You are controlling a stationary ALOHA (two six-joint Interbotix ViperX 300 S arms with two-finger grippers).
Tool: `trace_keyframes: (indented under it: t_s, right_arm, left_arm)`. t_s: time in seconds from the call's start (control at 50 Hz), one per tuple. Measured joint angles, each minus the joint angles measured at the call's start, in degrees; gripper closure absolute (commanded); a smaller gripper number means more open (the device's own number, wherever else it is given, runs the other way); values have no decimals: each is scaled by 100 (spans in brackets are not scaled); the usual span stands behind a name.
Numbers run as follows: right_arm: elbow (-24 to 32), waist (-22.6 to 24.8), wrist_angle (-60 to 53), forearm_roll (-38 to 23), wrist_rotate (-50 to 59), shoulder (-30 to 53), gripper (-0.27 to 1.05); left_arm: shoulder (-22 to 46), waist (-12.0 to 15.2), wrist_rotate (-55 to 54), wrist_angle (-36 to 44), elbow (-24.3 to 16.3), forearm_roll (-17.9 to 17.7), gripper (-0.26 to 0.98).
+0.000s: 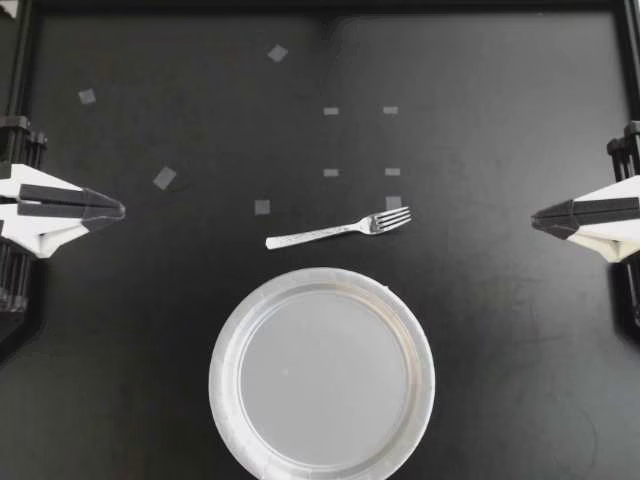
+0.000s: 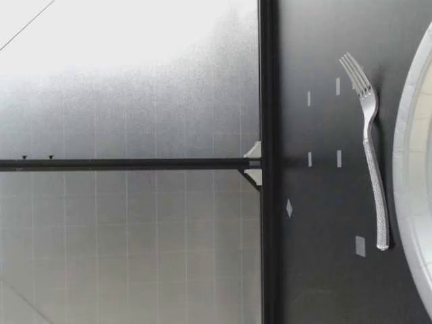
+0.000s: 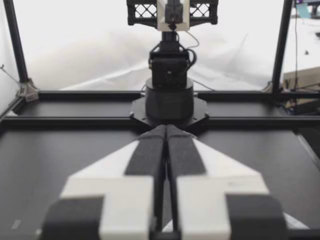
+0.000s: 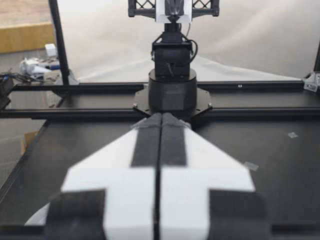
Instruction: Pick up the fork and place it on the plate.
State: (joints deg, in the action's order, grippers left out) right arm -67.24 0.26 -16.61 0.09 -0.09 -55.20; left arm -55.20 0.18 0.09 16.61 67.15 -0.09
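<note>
A black table (image 1: 500,380) dotted with tape squares (image 1: 164,178) fills the scene. The left tool (image 1: 118,209) and right tool (image 1: 537,218) wait at its sides, each pressed together and empty. The fork (image 1: 340,229) lies flat just beside the plate (image 1: 225,330), not touching. It is probably light, stiff, thin and slick; the textured mid-handle looks the safest hold. No writing is legible.

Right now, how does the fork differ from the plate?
The fork is slim and long; the plate is round and far wider. The fork has a textured handle; the plate is smooth and holds nothing. Both are silvery and lie flat on the black table, apart.
</note>
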Motion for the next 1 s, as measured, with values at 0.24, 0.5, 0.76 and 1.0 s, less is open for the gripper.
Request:
trace_keyframes:
  t_s: [0.24, 0.5, 0.76, 1.0]
  right_arm:
    - [-272, 0, -26, 0, 9, -299, 86]
    - [-369, 0, -53, 0, 9, -606, 86]
    - [-378, 0, -62, 0, 9, -316, 86]
    - [-396, 9, -70, 0, 9, -211, 86]
  left_arm:
    - [-404, 105, -18, 9, 334, -9, 77]
    - [-501, 105, -53, -123, 325, -229, 77]
    - [-272, 114, -26, -1107, -606, -563, 76]
    - [396, 167, -44, -1837, -1292, -589, 75]
